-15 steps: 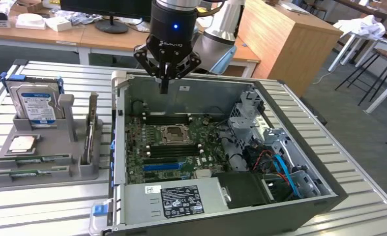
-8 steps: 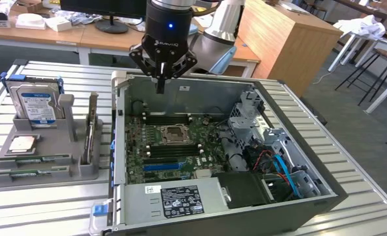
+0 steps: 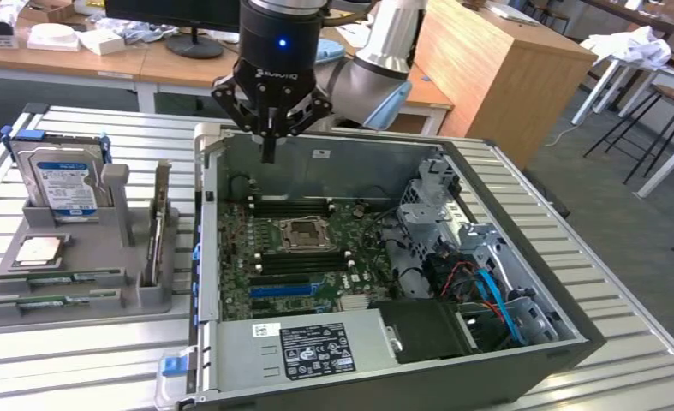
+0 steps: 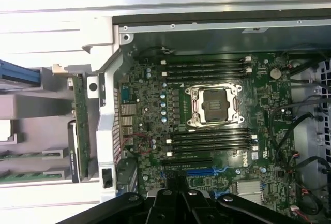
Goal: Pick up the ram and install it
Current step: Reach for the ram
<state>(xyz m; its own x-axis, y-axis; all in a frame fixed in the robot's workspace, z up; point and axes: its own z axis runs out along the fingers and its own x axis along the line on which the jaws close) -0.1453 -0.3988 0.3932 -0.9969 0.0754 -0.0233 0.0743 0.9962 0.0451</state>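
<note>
Green ram [image 3: 68, 276] rests in tray [image 3: 86, 314]; exterior view shows gripper [image 3: 269, 152] closed.

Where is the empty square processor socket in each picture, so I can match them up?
Exterior view: the socket sits in the middle of the green motherboard, inside the open case.
Wrist view: the socket lies between two banks of black memory slots.
Shared landmark: the blue slot, just past one bank of slots.

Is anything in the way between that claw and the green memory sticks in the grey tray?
Nothing covers the memory sticks from above. Sideways, the case wall and an upright card stand between them and the gripper.
</note>
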